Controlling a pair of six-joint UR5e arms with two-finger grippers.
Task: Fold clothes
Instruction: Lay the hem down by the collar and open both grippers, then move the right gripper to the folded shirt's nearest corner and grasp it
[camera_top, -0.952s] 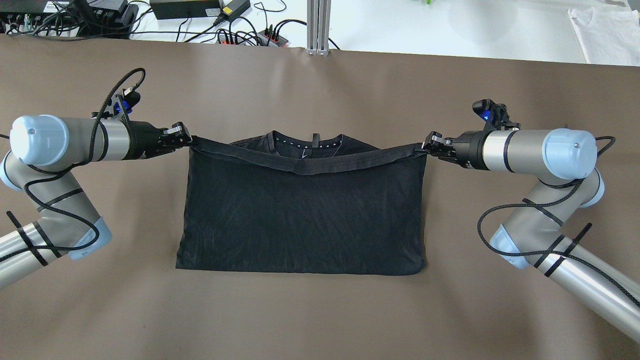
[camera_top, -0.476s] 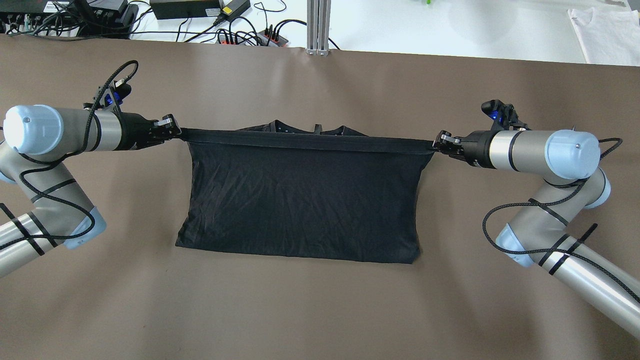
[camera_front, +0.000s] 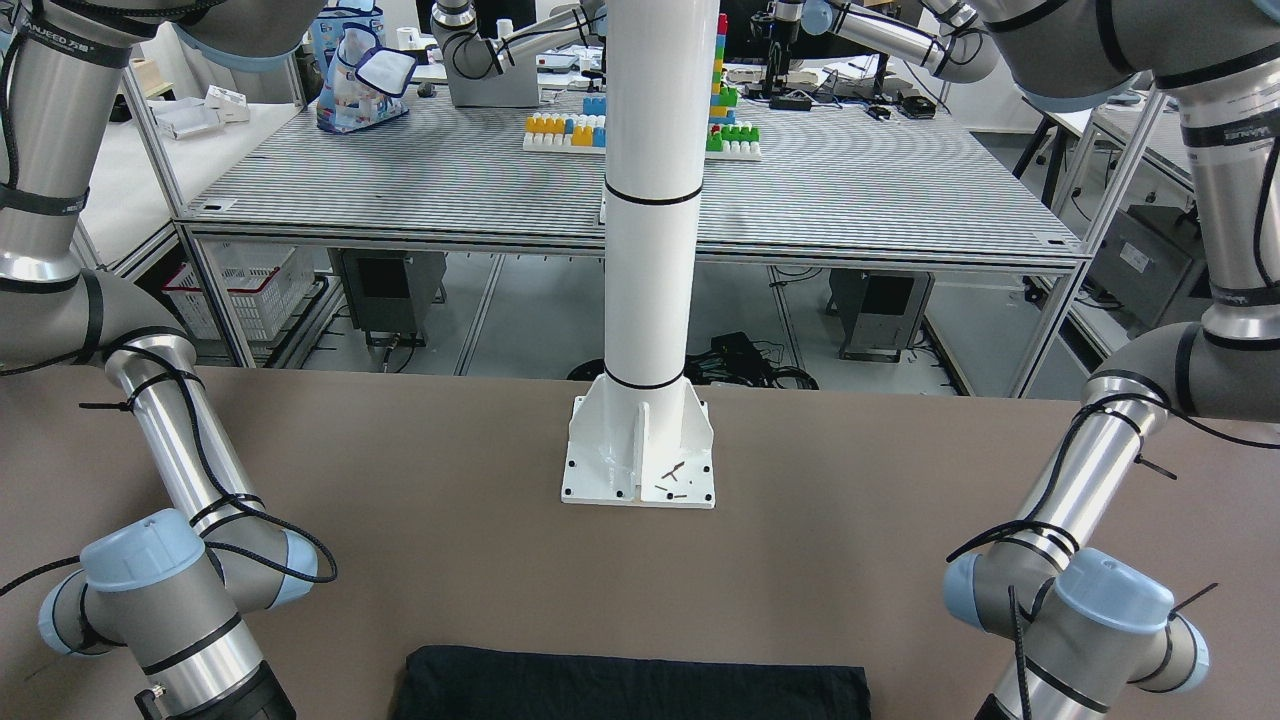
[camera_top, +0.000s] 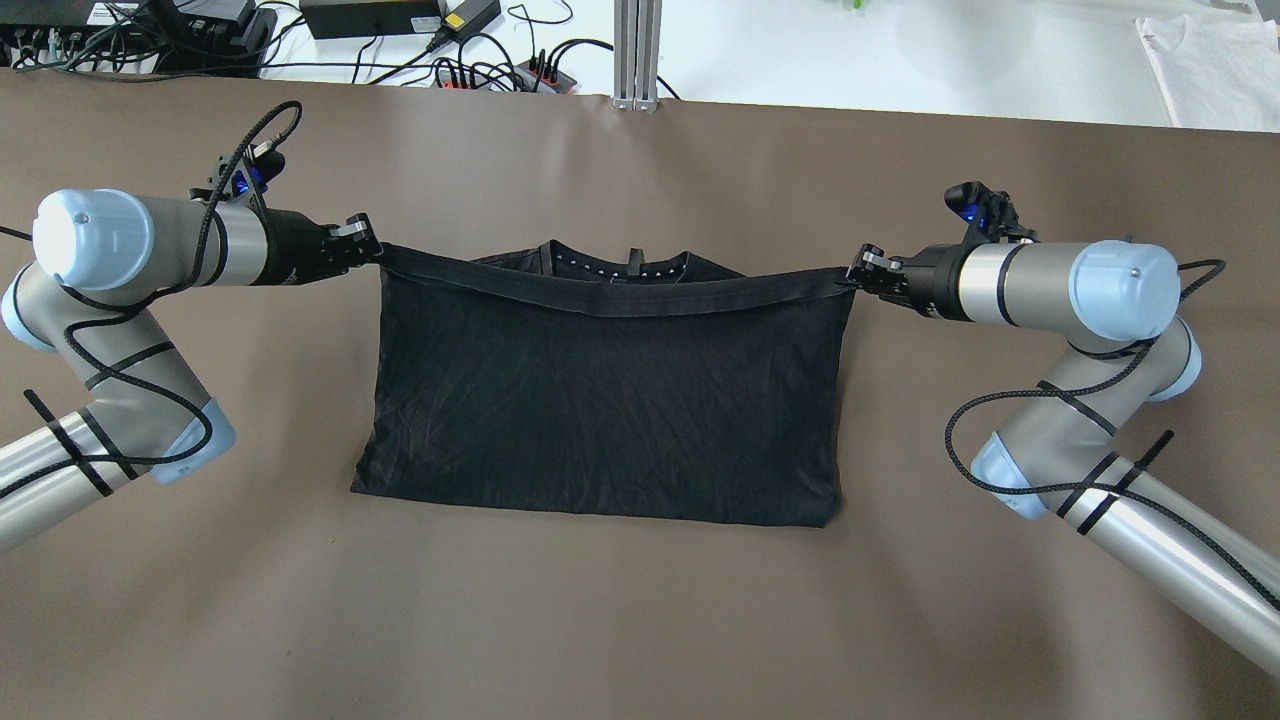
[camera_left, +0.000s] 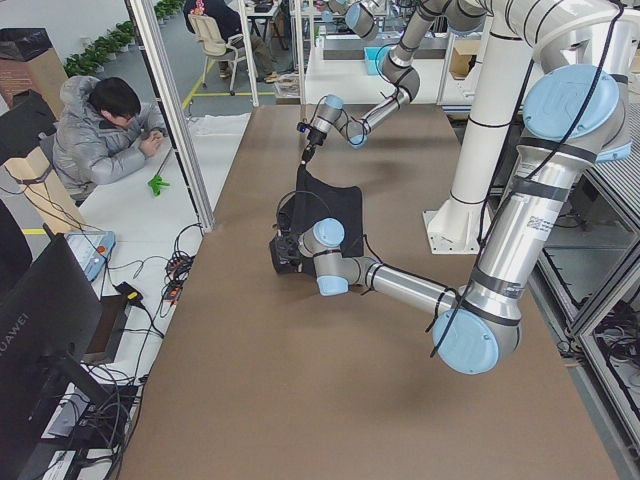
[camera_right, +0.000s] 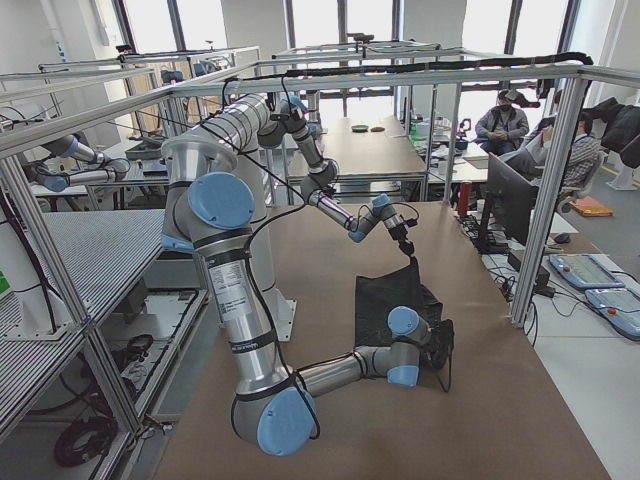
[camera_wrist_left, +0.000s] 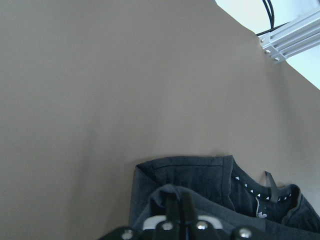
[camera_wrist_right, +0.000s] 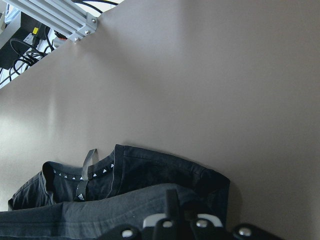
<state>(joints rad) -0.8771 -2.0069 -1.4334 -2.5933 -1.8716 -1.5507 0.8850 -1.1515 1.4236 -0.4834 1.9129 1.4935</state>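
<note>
**On the brown tabletop: black garment pinched at both upper corners**

At the middle of the tabletop (camera_top: 640, 620), the black garment (camera_top: 600, 400) lies as a wide, slightly wrinkled rectangle. Its near folded edge rests flat on the surface. Its far edge is raised off the surface and sags a little in the middle between the two arms. Just beyond that raised hem the collar (camera_top: 615, 275) shows, lying on the tabletop.

Along the inside of the collar runs a neck tape (camera_wrist_left: 250, 189) printed with a row of small white triangles. A narrow hang loop (camera_wrist_right: 89, 162) stands up at its centre. Under the loop sits a small white mark, too small to read.

The left gripper (camera_top: 375, 252) has its jaws closed tight on the hem's left corner, with the fabric bunched between them in the left wrist view. The right gripper (camera_top: 852, 280) has its jaws clamped the same way on the hem's right corner. Both wrists tilt steeply downward and point inward toward each other.

Farther out, the white pole (camera_front: 652, 200) rises from its base plate (camera_front: 600, 480), which is bolted to the tabletop well apart from the garment. Beside the table's left end a dark monitor (camera_left: 40, 330) bears the word "HUAWEI". A person (camera_left: 100, 130) sits beyond it.
</note>
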